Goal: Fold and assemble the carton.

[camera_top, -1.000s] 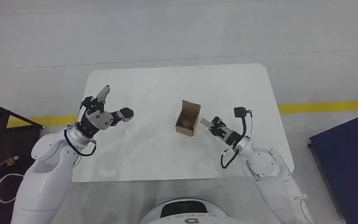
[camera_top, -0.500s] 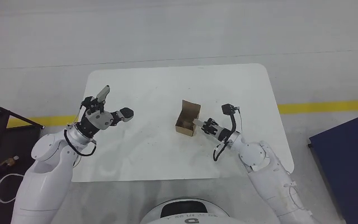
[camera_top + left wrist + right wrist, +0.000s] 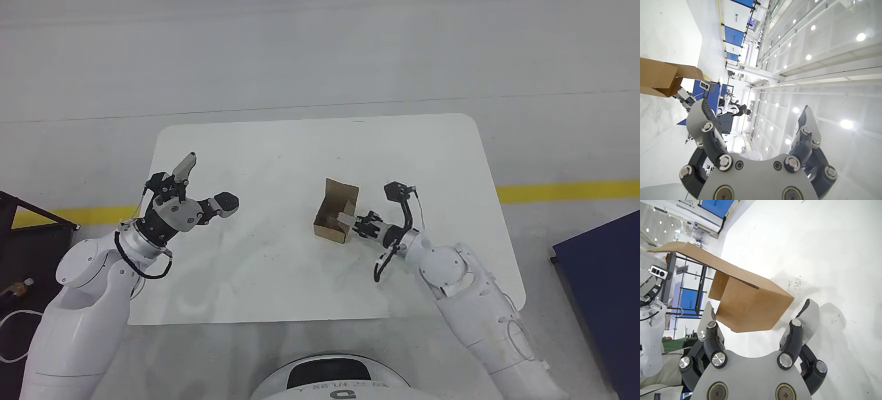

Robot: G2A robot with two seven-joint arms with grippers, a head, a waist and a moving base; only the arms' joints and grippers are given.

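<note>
A small brown carton (image 3: pixel 335 211) stands on the white table (image 3: pixel 260 160) near its middle, its top open and one flap raised at the far side. My right gripper (image 3: pixel 357 226) is right at the carton's right side, open. In the right wrist view the carton (image 3: pixel 751 302) sits between the spread fingers (image 3: pixel 810 308), its near corner close to the palm. My left gripper (image 3: pixel 207 187) is held above the table's left part, open, with nothing in it. The left wrist view has the carton (image 3: pixel 664 79) at its left edge, beyond the open left gripper (image 3: pixel 753 113).
The table's rounded right edge (image 3: pixel 495 190) lies behind my right arm. A yellow floor line (image 3: pixel 570 190) runs past the table. A dark object (image 3: pixel 20 225) stands at the left, a blue one (image 3: pixel 610 290) at the right.
My right gripper has moved left across the table, from a little way off up to the carton's right side. The left arm and the carton have kept still.
</note>
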